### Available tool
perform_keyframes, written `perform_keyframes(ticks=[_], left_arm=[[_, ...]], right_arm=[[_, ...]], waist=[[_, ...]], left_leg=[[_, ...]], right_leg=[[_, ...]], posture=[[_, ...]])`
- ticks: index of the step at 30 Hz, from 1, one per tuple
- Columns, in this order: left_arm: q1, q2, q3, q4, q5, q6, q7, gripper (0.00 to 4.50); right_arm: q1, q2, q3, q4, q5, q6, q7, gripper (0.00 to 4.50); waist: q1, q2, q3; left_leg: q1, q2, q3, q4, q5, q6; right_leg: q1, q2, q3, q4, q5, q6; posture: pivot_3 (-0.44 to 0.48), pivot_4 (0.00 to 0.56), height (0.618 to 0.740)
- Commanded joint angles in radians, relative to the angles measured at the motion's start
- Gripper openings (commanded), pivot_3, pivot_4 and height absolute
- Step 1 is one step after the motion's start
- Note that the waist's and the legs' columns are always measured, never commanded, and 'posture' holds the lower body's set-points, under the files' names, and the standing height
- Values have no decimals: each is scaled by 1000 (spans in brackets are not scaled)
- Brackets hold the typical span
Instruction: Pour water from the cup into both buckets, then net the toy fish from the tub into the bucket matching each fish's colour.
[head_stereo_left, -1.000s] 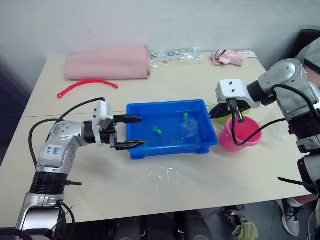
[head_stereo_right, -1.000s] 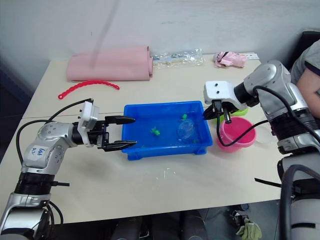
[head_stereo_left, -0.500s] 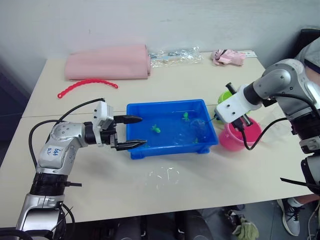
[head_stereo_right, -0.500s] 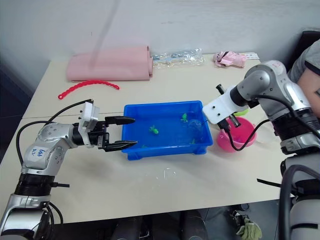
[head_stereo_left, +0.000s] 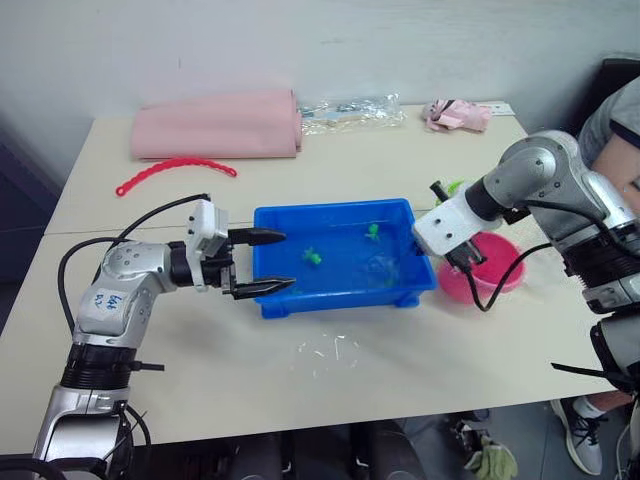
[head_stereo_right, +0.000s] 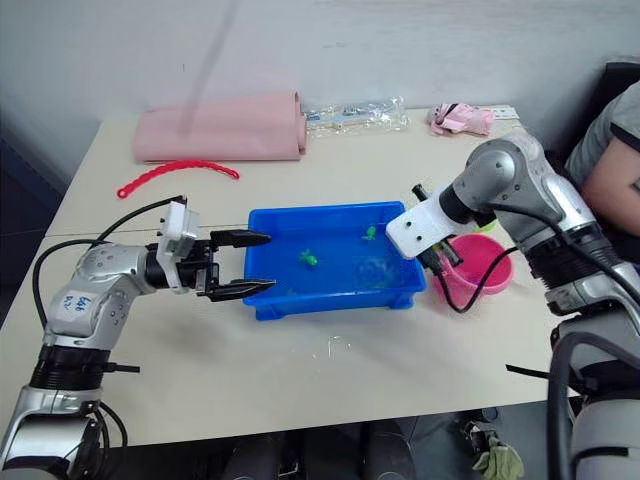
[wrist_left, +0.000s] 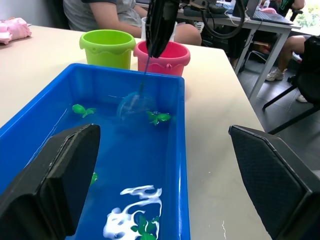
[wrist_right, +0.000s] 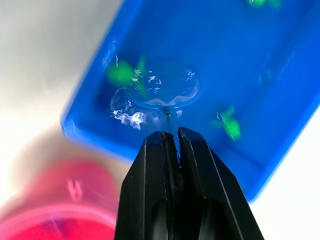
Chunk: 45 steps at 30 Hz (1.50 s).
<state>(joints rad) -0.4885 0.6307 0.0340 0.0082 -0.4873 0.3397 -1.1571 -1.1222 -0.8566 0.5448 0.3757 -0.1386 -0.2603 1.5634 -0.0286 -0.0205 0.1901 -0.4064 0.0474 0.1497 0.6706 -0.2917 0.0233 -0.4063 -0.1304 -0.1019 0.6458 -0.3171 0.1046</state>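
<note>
The blue tub (head_stereo_left: 330, 209) holds water and several tiny green toy fish (head_stereo_left: 314, 257) (wrist_left: 159, 117). My right gripper (wrist_right: 170, 134) is shut on the net's thin stick, tilted over the tub's right end. The net's hoop (head_stereo_left: 378, 265) (wrist_right: 165, 92) lies in the water near a green fish. Just right of the tub stands the pink bucket (head_stereo_left: 490, 268), with the lime green bucket (wrist_left: 107, 46) beside it. A pale rim (wrist_left: 145, 29) behind the buckets may be the cup. My left gripper (head_stereo_left: 278, 261) is open at the tub's left end, one finger over the rim and one outside the front wall.
A folded pink cloth (head_stereo_left: 215, 125), a red beaded strip (head_stereo_left: 175, 168), a clear plastic bag (head_stereo_left: 350, 110) and a small pink bundle (head_stereo_left: 458, 114) lie along the far side. Spilled water (head_stereo_left: 328, 350) glints in front of the tub. A person's arm (head_stereo_right: 615, 165) shows at the right.
My right gripper has moved down slightly and kept the net's hoop in the water. The left arm has stayed put.
</note>
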Motion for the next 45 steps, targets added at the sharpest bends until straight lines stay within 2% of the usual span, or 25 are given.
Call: perform_keyframes(ticks=[1, 7, 15, 27, 37, 41, 45], left_arm=[[16, 23, 34, -36, -21, 3, -5, 4477], [23, 39, 38, -33, -22, 8, -10, 4477], [27, 48, 41, -19, -21, 7, -10, 4477], [48, 50, 44, -36, -25, 14, -1, 4477], [58, 51, 56, -47, -27, 17, 5, 4477], [52, 53, 56, -44, -26, 18, 4, 4477], [47, 51, 49, -44, -24, 18, 1, 4477]], right_arm=[[43, -8, -55, -55, 109, 198, 51, 0], [88, -5, -111, -46, 125, 324, 42, 0], [162, 41, -226, -18, 230, 627, 7, 0], [140, 48, -286, 59, 235, 656, -36, 0], [180, 23, -404, 42, 320, 761, -78, 0], [213, 6, -431, 29, 317, 709, -107, 0], [237, -13, -409, 30, 229, 411, -140, 0]], waist=[[0, 0, 0], [1, 0, 0], [1, 0, 0], [0, 0, 0], [0, 0, 0], [1, 0, 0], [1, 0, 0]], left_leg=[[0, 0, 0, 0, 0, 0], [0, 0, 0, 0, 0, 0], [0, 0, 0, -1, 0, 0], [0, 0, 0, -1, 0, 0], [0, 0, 0, -1, 0, 0], [0, 0, 0, -1, 0, 0], [0, -1, 0, -1, 0, 0]], right_leg=[[0, 0, 0, 0, 0, 0], [0, 0, 0, 0, 0, 0], [0, 0, 0, 0, 0, 0], [-1, 0, 0, 0, 0, 0], [-1, 0, 0, 0, 0, 0], [-1, 0, 0, 0, 0, 0], [0, 0, 0, 0, 0, 0]], posture=[[0, 150, 740], [0, 150, 740], [0, 150, 740], [0, 150, 740], [0, 150, 740], [0, 150, 740], [0, 150, 740]])
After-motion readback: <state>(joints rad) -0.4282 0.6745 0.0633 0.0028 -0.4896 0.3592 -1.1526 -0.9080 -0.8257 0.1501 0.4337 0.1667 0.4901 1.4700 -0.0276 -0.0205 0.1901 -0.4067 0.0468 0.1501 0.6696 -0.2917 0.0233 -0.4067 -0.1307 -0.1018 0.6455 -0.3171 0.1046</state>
